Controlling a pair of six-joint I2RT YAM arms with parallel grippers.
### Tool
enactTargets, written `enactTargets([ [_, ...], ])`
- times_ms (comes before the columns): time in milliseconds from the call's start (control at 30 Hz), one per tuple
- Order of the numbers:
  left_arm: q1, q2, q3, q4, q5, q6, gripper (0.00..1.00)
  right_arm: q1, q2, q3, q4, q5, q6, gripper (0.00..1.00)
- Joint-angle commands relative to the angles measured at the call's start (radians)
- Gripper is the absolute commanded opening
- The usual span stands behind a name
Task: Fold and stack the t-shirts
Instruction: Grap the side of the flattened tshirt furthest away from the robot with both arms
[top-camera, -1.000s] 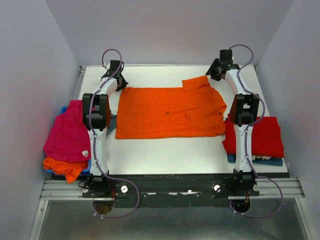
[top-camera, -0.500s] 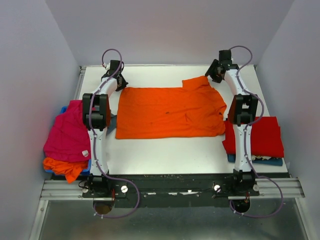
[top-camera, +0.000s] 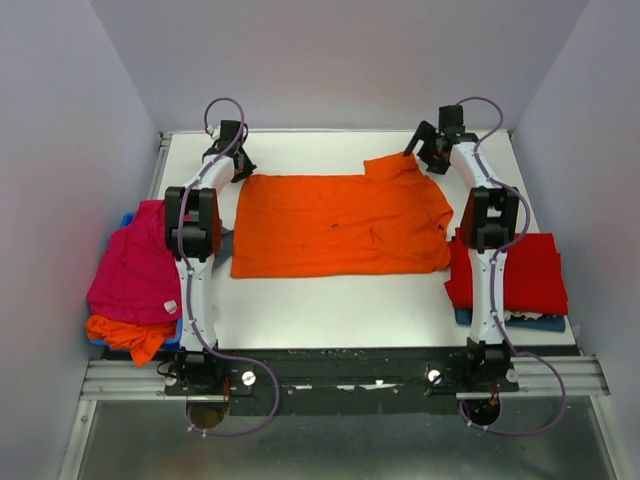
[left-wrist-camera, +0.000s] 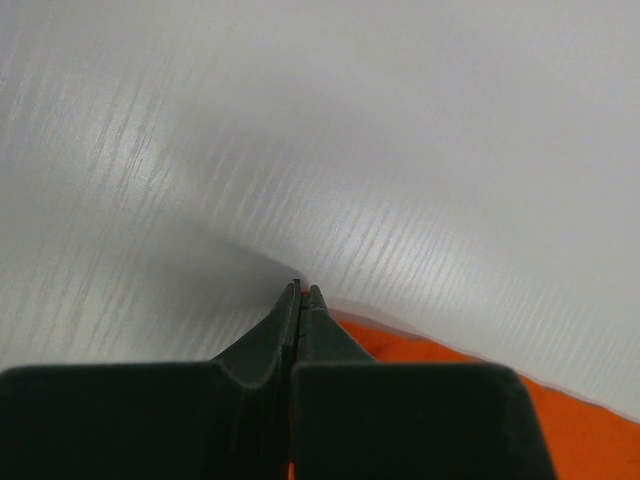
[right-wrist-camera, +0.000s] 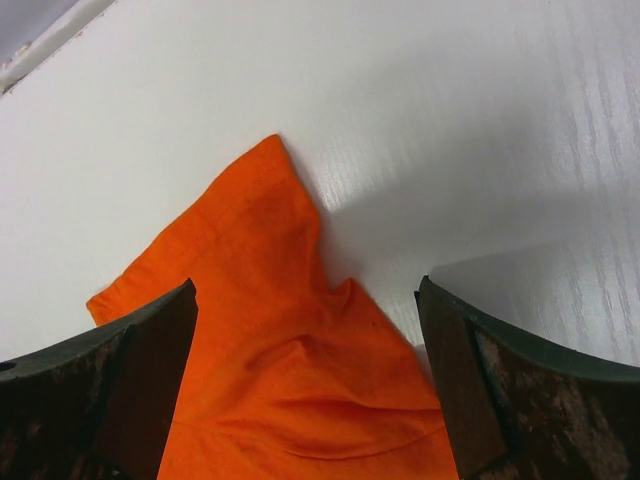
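A bright orange t-shirt (top-camera: 340, 225) lies spread flat in the middle of the white table (top-camera: 330, 300). My left gripper (top-camera: 243, 166) is at the shirt's far left corner. In the left wrist view the left gripper (left-wrist-camera: 302, 292) is shut, a sliver of orange cloth shows between the jaws, and the shirt (left-wrist-camera: 450, 370) lies to their right. My right gripper (top-camera: 418, 152) is open over the shirt's far right sleeve. In the right wrist view the right gripper (right-wrist-camera: 310, 350) has its jaws wide apart on either side of the sleeve (right-wrist-camera: 290, 380), not closed on it.
A loose pile hangs over the table's left edge: a magenta shirt (top-camera: 135, 265) on an orange one (top-camera: 125, 335) and a blue one. At the right edge a folded red shirt (top-camera: 520, 270) lies on a blue one (top-camera: 540, 322). Grey walls enclose the table.
My right gripper has opened wider and come down a little, toward the sleeve. The left gripper and the shirt have not moved.
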Motion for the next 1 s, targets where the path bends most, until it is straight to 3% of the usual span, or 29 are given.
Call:
enactTargets([
  [0,-0.002,-0.008,-0.016,-0.029,0.026,0.013,0.00,-0.010,-0.028,-0.084,0.080,-0.158,-0.061,1.00],
  [100,0.001,-0.006,-0.016,-0.025,0.032,0.012,0.00,-0.010,0.040,0.032,0.004,-0.191,-0.086,1.00],
  [167,0.003,-0.005,-0.016,-0.026,0.034,0.010,0.00,-0.010,0.075,0.109,-0.037,-0.218,-0.104,0.92],
  [200,0.003,-0.005,-0.016,-0.025,0.034,0.010,0.00,-0.010,0.078,0.109,-0.042,-0.215,-0.097,0.86],
  [333,0.003,-0.003,-0.014,-0.026,0.035,0.009,0.00,-0.010,0.046,0.042,-0.013,-0.179,-0.062,0.80],
  [467,0.004,-0.002,-0.013,-0.025,0.038,0.009,0.00,-0.009,0.058,0.059,-0.031,-0.172,-0.057,0.65],
  [633,0.006,-0.002,-0.013,-0.026,0.040,0.009,0.00,-0.010,0.063,0.073,-0.057,-0.146,-0.049,0.57],
  [767,0.006,-0.002,-0.013,-0.025,0.041,0.007,0.00,-0.009,0.057,0.063,-0.065,-0.123,-0.038,0.38],
  [900,0.007,0.000,-0.011,-0.026,0.043,0.007,0.00,-0.009,0.055,0.062,-0.068,-0.114,-0.034,0.05],
  [967,0.007,0.000,-0.010,-0.026,0.043,0.007,0.00,-0.009,0.048,0.053,-0.057,-0.117,-0.035,0.01],
])
